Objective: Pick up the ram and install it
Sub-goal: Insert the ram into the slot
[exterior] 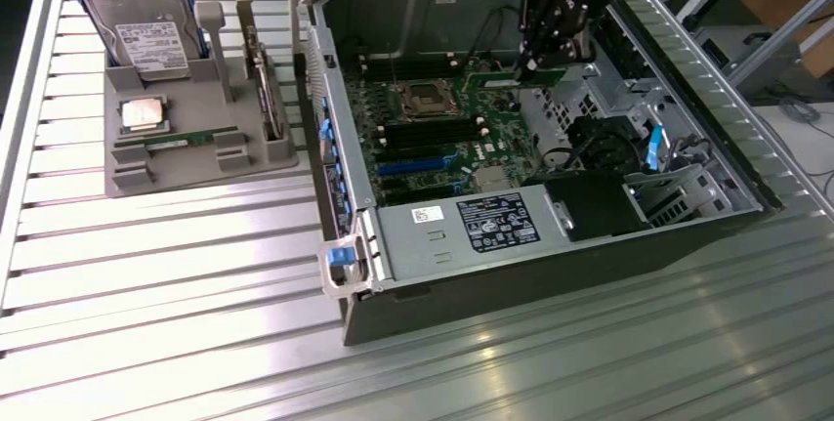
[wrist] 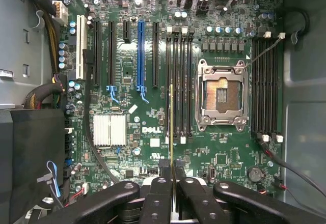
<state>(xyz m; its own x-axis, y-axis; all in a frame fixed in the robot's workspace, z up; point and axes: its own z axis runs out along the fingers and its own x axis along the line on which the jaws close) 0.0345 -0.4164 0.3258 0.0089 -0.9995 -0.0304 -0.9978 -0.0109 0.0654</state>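
One ram (wrist: 171,124) stick is clamped edge-on between the fingers of the gripper (wrist: 171,170), which are drawn close together on its thin green board. In the wrist view the stick runs as a narrow yellowish-green line away from the fingertips (wrist: 164,169) and lies over the bank of black memory slots (wrist: 179,84) just beside the open CPU socket (wrist: 222,95); whether it touches a slot or is above it, I cannot tell. In the exterior view the gripper (exterior: 545,67) reaches down into the open computer case (exterior: 521,147) at about 1 o'clock from the frame's centre, with the green stick (exterior: 499,80) showing at its tip above the motherboard (exterior: 450,133), near the far wall of the case. A second, similar stick (exterior: 193,137) lies flat in the grey holder tray (exterior: 176,162) at roughly 9 o'clock from the case, well apart from the gripper. The same tray carries a hard drive (exterior: 141,25) standing upright at its far end, a square silver CPU chip (exterior: 144,113) below it, and a card with a metal bracket (exterior: 265,89) standing on edge along the side nearest the case. The power supply (exterior: 463,228) sits at the case's near end, at about 6 o'clock from the motherboard.
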